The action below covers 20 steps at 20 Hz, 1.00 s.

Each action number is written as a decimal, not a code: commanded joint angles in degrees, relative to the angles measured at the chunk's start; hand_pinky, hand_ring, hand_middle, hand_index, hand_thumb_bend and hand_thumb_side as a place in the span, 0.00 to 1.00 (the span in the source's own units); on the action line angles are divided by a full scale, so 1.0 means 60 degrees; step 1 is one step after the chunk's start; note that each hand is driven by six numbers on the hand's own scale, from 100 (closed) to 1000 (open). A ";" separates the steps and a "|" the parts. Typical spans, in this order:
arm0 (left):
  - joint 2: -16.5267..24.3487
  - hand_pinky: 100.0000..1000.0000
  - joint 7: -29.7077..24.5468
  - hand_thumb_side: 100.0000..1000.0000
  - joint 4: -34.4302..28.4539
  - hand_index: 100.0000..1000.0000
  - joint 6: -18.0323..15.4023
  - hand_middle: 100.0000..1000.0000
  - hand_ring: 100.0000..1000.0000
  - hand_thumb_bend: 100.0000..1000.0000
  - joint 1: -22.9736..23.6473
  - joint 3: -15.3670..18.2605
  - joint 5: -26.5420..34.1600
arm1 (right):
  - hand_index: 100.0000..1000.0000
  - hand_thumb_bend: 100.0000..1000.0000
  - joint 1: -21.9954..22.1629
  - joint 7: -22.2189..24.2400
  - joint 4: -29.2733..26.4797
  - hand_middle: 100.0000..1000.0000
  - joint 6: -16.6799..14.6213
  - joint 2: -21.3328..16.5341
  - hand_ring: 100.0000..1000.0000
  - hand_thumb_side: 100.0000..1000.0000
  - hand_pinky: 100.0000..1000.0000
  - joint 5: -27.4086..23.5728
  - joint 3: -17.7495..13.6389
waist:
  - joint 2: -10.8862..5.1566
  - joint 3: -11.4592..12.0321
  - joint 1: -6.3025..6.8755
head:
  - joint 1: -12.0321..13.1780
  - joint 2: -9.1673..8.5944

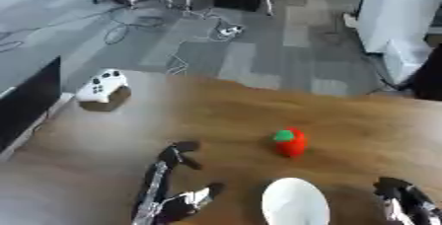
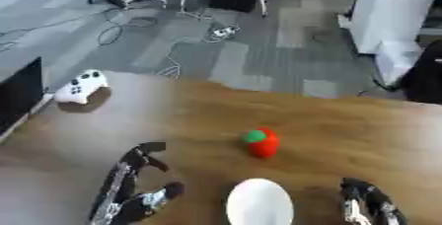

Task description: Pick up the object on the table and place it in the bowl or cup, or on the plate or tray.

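In the left eye view, a red object with a green top (image 1: 291, 142) stands at centre on the wooden table (image 1: 362, 125), apart from the white bowl (image 1: 294, 203) at the bottom edge, with nothing between them; the left hand (image 1: 169, 189) is held lower left, fingers spread and holding nothing. In the right eye view, the right hand (image 2: 369, 204) shows at lower right, and I cannot tell how its fingers stand, while a white game controller (image 2: 79, 89) lies at the table's far left edge.

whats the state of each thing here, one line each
strawberry toy: resting on the table, untouched, beyond the bowl
bowl: white, at the near edge, nothing on it
left hand: open, fingers spread, held above the table, holding nothing
right hand: at the lower right corner, only partly in view, holding nothing that shows
game controller: white, lying at the table's far left corner
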 commanded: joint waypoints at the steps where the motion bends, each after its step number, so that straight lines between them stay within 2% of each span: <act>1: 0.0436 1.00 -0.0069 0.45 -0.0145 0.71 0.0087 0.69 0.49 0.79 -0.0181 -0.0019 -0.0165 | 0.72 0.00 -0.0110 0.0003 -0.0096 0.50 0.0014 -0.0105 0.73 0.37 0.92 0.0035 0.0004 | -0.0103 -0.0030 0.0026 | -0.0099 -0.0011; 6: 0.0990 1.00 -0.0216 0.46 -0.0327 0.71 0.0297 0.69 0.49 0.80 -0.0401 -0.0024 -0.0431 | 0.72 0.00 -0.0087 0.0028 -0.0100 0.50 0.0022 -0.0107 0.73 0.37 0.92 0.0035 0.0018 | -0.0131 -0.0092 0.0062 | -0.0076 0.0002; 12: 0.2138 1.00 -0.0447 0.48 -0.0698 0.68 0.0651 0.66 0.49 0.82 -0.0862 -0.0096 -0.0350 | 0.71 0.00 -0.0063 0.0082 -0.0068 0.49 0.0018 -0.0133 0.73 0.37 0.92 0.0048 0.0054 | -0.0178 -0.0181 0.0130 | -0.0024 0.0076; 13: 0.2402 1.00 -0.0545 0.51 -0.0746 0.68 0.0710 0.67 0.53 0.80 -0.0953 -0.0136 -0.0364 | 0.71 0.00 -0.0059 0.0092 -0.0065 0.49 0.0016 -0.0137 0.73 0.36 0.92 0.0050 0.0063 | -0.0182 -0.0200 0.0147 | -0.0013 0.0080; 17: 0.3290 1.00 -0.1011 0.52 -0.0776 0.68 0.0938 0.68 0.60 0.84 -0.1395 -0.0218 -0.0647 | 0.71 0.00 -0.0058 0.0147 -0.0039 0.49 0.0008 -0.0141 0.73 0.36 0.92 0.0056 0.0114 | -0.0193 -0.0270 0.0189 | 0.0016 0.0135; 18: 0.3445 1.00 -0.1108 0.61 -0.0752 0.67 0.0983 0.68 0.61 0.72 -0.1508 -0.0231 -0.0672 | 0.71 0.00 -0.0061 0.0160 -0.0032 0.49 0.0005 -0.0140 0.73 0.37 0.92 0.0059 0.0123 | -0.0195 -0.0285 0.0194 | 0.0018 0.0146; 19: 0.3622 1.00 -0.1188 0.54 -0.0701 0.67 0.1030 0.67 0.62 0.87 -0.1667 -0.0262 -0.0576 | 0.71 0.00 -0.0067 0.0176 -0.0023 0.49 0.0001 -0.0139 0.73 0.36 0.92 0.0062 0.0139 | -0.0196 -0.0313 0.0200 | 0.0025 0.0159; 20: 0.3757 1.00 -0.1248 0.55 -0.0646 0.67 0.1060 0.67 0.63 0.88 -0.1801 -0.0294 -0.0407 | 0.71 0.00 -0.0075 0.0190 -0.0013 0.49 -0.0003 -0.0137 0.73 0.36 0.92 0.0064 0.0150 | -0.0194 -0.0333 0.0202 | 0.0026 0.0166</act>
